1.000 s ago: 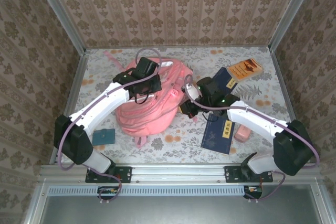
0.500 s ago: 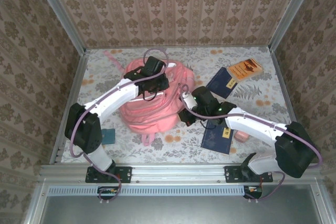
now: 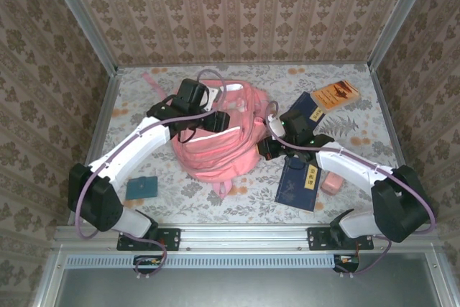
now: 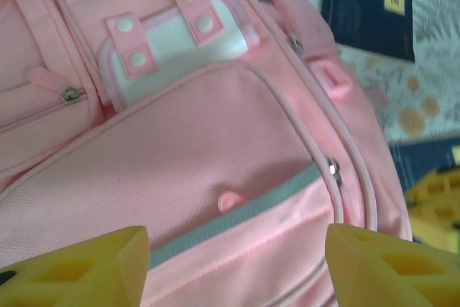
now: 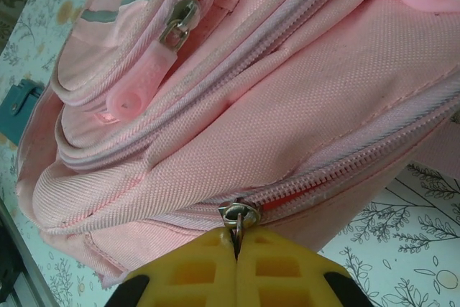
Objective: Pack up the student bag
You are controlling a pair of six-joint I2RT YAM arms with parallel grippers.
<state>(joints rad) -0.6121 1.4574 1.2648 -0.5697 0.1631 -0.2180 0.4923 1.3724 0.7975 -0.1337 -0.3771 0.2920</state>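
Plainly, the student bag [image 3: 215, 145] was laid front-up in the middle of the table [image 3: 180, 195], on the flowered cloth, with one pink strap [image 3: 153, 80] trailed out toward the far left corner. The left arm [image 3: 136, 141] was stretched over the bag's upper part. In the left wrist view its jaws were seen standing wide apart, one yellow fingertip [image 4: 79, 271] at each lower corner, and nothing was held between them. Beneath them the bag's front pocket [image 4: 201, 156] was shown, crossed by a grey strip [image 4: 248, 212], with a white patch [image 4: 180, 44] under two pink snap tabs above it.

The right arm [image 3: 345, 163] was brought in against the bag's right side. In the right wrist view its jaws were seen closed together, and the metal zip pull [image 5: 239, 215] of the bag's main zip was pinched between them. A second zip with a pink rubber tag [image 5: 140, 84] was seen higher on the same side.

A navy book [image 3: 297, 183] was laid flat just beside the right arm, and another navy book [image 3: 310, 108] was set farther back, with an orange book [image 3: 336, 93] touching its far corner. A small teal case [image 3: 141, 187] was placed near the left arm's base, apart from the bag. A small pink object [image 3: 332, 182], possibly an eraser though too small to be judged, was left just right of the nearer navy book.
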